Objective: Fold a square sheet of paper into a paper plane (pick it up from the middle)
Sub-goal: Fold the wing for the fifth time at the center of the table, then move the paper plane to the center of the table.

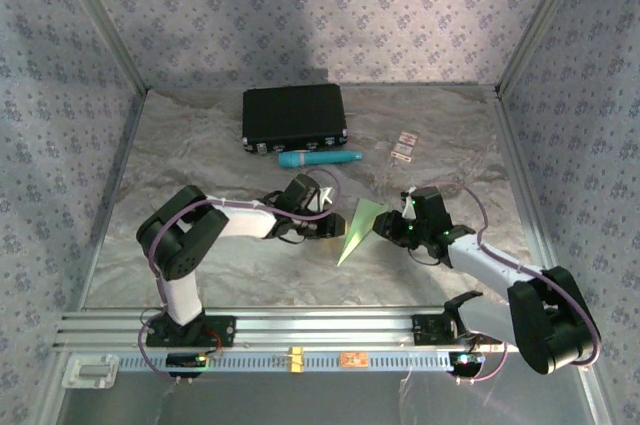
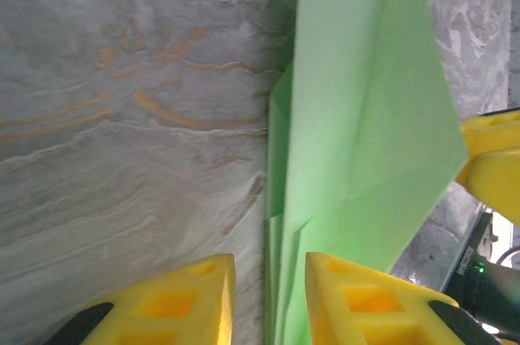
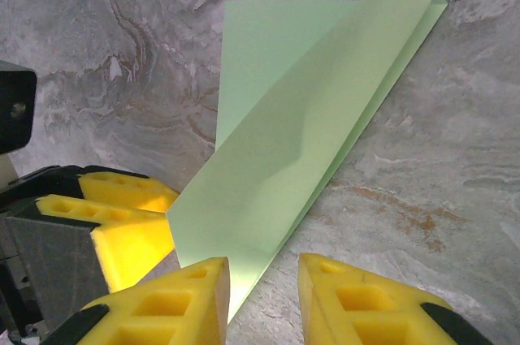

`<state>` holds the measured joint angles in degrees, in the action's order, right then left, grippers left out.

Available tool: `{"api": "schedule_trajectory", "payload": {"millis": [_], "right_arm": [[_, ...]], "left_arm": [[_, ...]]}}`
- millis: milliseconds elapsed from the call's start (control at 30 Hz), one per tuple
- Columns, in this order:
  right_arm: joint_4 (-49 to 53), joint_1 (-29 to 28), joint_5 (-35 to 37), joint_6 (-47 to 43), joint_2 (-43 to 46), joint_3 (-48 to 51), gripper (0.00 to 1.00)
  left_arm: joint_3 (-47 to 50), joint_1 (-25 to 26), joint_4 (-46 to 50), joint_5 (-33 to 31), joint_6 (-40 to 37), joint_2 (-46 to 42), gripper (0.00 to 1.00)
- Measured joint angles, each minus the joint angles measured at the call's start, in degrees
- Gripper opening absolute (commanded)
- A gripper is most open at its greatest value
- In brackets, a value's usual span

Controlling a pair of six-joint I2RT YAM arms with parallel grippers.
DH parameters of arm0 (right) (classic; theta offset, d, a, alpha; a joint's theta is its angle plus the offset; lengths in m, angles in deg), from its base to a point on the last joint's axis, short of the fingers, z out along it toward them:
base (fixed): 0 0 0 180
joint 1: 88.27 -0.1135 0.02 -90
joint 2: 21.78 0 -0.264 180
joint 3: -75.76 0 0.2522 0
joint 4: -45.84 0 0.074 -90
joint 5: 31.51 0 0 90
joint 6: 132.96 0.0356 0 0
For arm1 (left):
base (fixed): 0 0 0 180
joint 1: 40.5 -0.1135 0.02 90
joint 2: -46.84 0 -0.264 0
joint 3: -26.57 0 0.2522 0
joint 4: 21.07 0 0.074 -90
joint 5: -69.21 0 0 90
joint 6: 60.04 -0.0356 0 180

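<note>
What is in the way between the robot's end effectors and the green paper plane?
Nothing visible. The paper plane lies right at the tips of the left end effector and the right end effector.

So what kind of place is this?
Likely a robot test cell: left arm and right arm bolted to a metal rail, marbled table, patterned walls closing it in.
</note>
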<state>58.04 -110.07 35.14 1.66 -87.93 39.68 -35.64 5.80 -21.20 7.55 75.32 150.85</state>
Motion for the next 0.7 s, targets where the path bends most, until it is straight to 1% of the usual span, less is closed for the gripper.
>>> {"api": "schedule_trajectory", "payload": {"millis": [133,367,700], "right_arm": [[-0.39,-0.31,-0.04,0.2,-1.22,0.0,0.28],[-1.46,-1.11,-0.48,0.22,-3.3,0.0,0.28],[-4.74,-1.88,-2.54,0.74,-7.93,-0.02,0.25]], "left_arm": [[-1.64,0.63,0.04,1.25,-0.13,1.36,0.31],[-3.39,1.86,0.76,1.2,-0.57,2.62,0.32],[-6.47,3.72,6.38,-0.28,-3.93,3.72,0.33]]}}
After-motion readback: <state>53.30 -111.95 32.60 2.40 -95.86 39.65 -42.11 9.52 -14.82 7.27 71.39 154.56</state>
